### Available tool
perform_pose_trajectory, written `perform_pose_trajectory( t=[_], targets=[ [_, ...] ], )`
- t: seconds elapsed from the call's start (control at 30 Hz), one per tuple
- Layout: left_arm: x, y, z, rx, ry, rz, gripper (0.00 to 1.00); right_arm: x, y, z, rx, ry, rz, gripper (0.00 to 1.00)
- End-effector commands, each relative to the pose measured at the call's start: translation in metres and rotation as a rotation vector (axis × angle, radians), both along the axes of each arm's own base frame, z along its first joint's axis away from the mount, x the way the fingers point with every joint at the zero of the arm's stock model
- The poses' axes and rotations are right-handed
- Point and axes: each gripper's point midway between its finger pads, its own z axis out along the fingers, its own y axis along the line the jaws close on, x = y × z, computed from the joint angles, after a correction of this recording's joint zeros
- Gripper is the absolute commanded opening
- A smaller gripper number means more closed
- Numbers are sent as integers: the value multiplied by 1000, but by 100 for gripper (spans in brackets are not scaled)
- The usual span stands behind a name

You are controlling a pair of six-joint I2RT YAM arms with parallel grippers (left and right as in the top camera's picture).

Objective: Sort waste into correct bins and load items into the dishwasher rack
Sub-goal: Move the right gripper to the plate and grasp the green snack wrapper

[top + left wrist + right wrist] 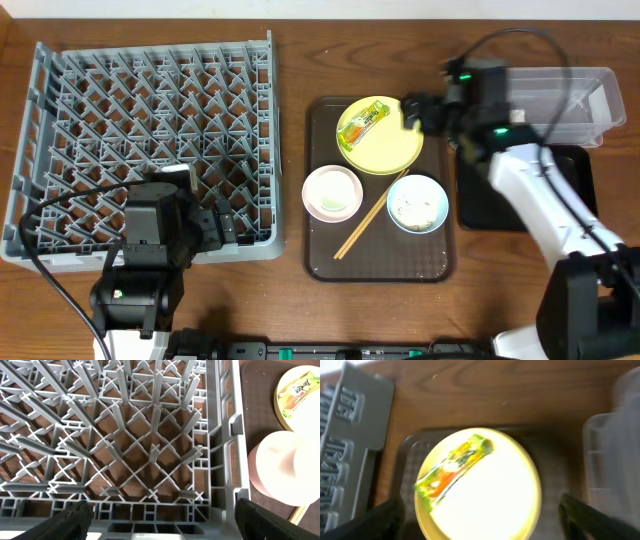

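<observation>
The left gripper (pixel 162 520) has its jaws spread wide, with nothing between them. It hangs over the near right corner of the rack (pixel 150 460), above bare pegs. The right gripper (pixel 482 520) is also spread wide and holds nothing. It hangs over the plate (pixel 490 500), and neither finger touches the plate.

From overhead, the grey rack (pixel 150 130) fills the left of the table. The brown tray (pixel 400 260) lies in the middle, and the yellow-green plate (pixel 395 150) sits at its far end. The wrapper (pixel 362 124) lies flat on the far left part of the plate. The white bowl (pixel 315 180) stands on the left of the brown tray, and the blue bowl (pixel 443 200) on the right holds white rice scraps (pixel 412 210). The chopsticks (pixel 365 225) lie slanted between the two bowls. At the far right sits the clear tub (pixel 590 105), and just nearer than it the black tray (pixel 475 205) lies partly under the right arm.

Only the overhead view shows the blue bowl and the black tray. The right wrist view shows the wrapper (pixel 452 470) close up, with its orange print. The left wrist view shows the rack's lattice in detail, the white bowl (pixel 275 467) beside the rack wall, and a chopstick tip (pixel 297 515).
</observation>
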Motion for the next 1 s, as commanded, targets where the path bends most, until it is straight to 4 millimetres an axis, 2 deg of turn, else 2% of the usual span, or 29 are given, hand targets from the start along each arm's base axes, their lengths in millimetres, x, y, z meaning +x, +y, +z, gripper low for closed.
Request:
perform_pose_trajectory(
  t=[0.0,0.07,0.17,0.3,0.43,0.57,0.73,0.83,0.9,0.97],
  targets=[
    [3,-1,9,-5,-24,-1,93,-1,14,6,-140,-63,-30,90],
    [3,-1,9,-5,-25,-1,93,-5,35,11,-159,-89,-1,90],
    [3,-1,9,-5,-24,-1,93,-8,54,26,-164,-107,31,90],
    [3,-1,9,-5,-24,-1,93,-1,61,50,-154,-109,27,92],
    [3,-1,9,-6,-24,-1,93,10,67,51,-132,-56,-9,95],
    [3,-1,9,-5,-24,-1,93,23,79,22,-80,42,-52,99],
    [3,-1,9,-5,-23,-1,93,30,81,-36,-37,178,-173,87],
    [3,-1,9,-5,-23,-1,93,30,81,-67,-24,248,-232,83],
    [3,-1,9,-6,-24,-1,93,29,82,-83,-21,278,-251,82],
    [3,-1,9,-6,-23,-1,93,29,84,-92,-27,289,-249,76]
  ],
)
